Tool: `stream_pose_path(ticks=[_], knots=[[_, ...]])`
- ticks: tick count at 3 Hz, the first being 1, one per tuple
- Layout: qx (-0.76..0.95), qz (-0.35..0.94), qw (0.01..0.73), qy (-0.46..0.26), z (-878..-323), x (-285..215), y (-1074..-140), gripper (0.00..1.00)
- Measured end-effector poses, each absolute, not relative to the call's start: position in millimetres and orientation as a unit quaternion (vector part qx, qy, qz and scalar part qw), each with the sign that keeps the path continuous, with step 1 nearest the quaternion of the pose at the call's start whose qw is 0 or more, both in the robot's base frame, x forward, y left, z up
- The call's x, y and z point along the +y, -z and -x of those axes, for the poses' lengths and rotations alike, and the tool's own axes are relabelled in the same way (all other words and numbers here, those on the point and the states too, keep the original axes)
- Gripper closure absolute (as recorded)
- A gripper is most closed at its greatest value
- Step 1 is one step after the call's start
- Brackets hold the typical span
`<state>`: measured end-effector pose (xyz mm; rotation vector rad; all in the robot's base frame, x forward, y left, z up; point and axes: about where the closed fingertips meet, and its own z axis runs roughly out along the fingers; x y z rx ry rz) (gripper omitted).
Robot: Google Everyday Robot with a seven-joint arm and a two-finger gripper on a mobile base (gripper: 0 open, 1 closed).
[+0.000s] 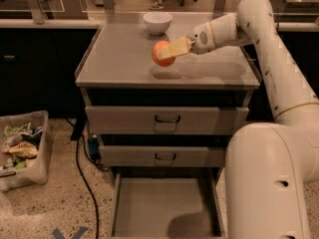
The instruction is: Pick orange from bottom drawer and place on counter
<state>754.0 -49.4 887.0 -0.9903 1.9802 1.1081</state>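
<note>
The orange (161, 55) is held in my gripper (168, 52), whose yellowish fingers (175, 48) are shut on it. It hangs just above the grey counter (124, 54), over the middle front part, with its shadow right below it. The white arm reaches in from the right. The bottom drawer (164, 205) stands pulled out at the base of the cabinet, and its flat grey floor is bare.
A white bowl (157, 22) stands at the back of the counter. The two upper drawers (166, 119) with black handles are closed. A bin with rubbish (22, 148) sits on the floor at the left, a black cable beside it. The robot's white body (269, 183) fills the lower right.
</note>
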Motion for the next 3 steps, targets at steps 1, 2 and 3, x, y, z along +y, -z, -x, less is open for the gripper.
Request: stream_pose_path(ticks=[1,2,3], knots=[[0.773,0.379,0.273,-0.429,-750.2,-35.3,-843.1,1.00],[0.773,0.379,0.272,-0.429,-750.1,-35.1,-842.4,0.81],[0.773,0.379,0.272,-0.429,-750.1,-35.0,-842.4,0.57]])
